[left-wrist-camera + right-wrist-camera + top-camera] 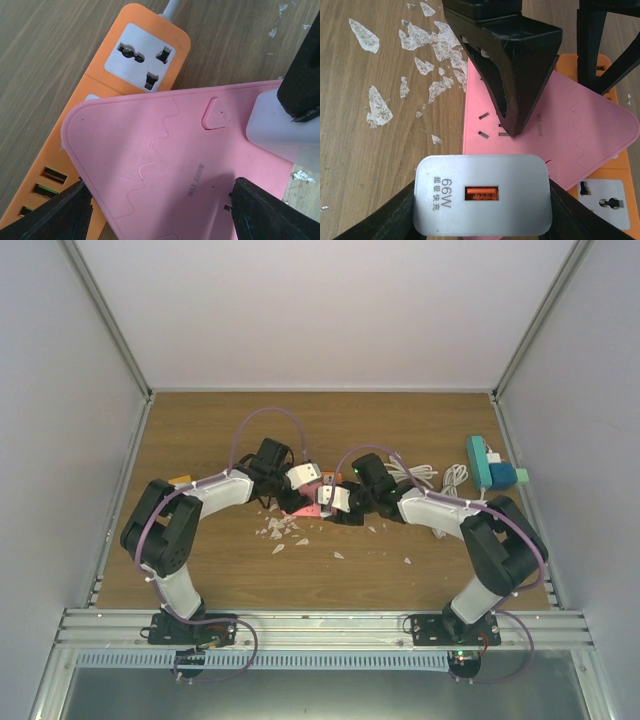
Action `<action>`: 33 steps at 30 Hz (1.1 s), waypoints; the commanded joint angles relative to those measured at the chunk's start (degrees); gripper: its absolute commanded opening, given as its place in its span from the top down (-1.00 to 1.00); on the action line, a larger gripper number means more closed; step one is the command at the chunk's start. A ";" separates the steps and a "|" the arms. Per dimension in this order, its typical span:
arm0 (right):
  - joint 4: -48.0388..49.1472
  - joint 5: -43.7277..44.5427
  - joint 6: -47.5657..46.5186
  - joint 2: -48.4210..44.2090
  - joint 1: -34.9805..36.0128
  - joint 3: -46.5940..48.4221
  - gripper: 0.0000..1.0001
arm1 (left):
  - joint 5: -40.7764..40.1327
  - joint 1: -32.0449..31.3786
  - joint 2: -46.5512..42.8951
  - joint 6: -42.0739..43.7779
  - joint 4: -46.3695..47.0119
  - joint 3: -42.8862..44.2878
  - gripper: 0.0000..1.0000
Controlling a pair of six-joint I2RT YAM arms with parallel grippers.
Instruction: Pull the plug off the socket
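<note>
A pink triangular socket [165,145] lies on top of an orange power strip [100,75] in the middle of the table; it also shows in the top view [298,506] and the right wrist view [580,125]. A pale grey 66W charger plug [482,194] with an orange USB port stands at the pink socket's edge, and it also shows in the left wrist view [270,127]. My right gripper [482,220] is shut on the plug's sides. I cannot tell whether its prongs are in the socket. My left gripper [157,200] is partly open over the pink socket, one fingertip [512,127] resting on its face.
White paper scraps [280,530] lie on the wood in front of the socket and show in the right wrist view [375,107]. A teal power strip with adapters [490,465] and a coiled white cable [430,478] sit at the back right. The two grippers [318,492] are close together.
</note>
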 commanded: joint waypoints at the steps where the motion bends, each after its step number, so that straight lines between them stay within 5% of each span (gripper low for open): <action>1: 2.08 -3.56 -0.81 -4.03 0.62 -0.10 0.28 | -8.05 -1.12 4.27 1.65 1.81 -2.68 -0.49; 17: -2.93 -2.89 -2.19 -5.12 2.40 1.38 0.38 | -8.69 -0.88 6.91 1.09 -0.77 -1.91 -0.50; 33: -9.17 -19.96 8.62 -8.11 -7.48 7.47 0.37 | 12.93 6.76 -6.98 8.55 -13.15 4.77 -0.94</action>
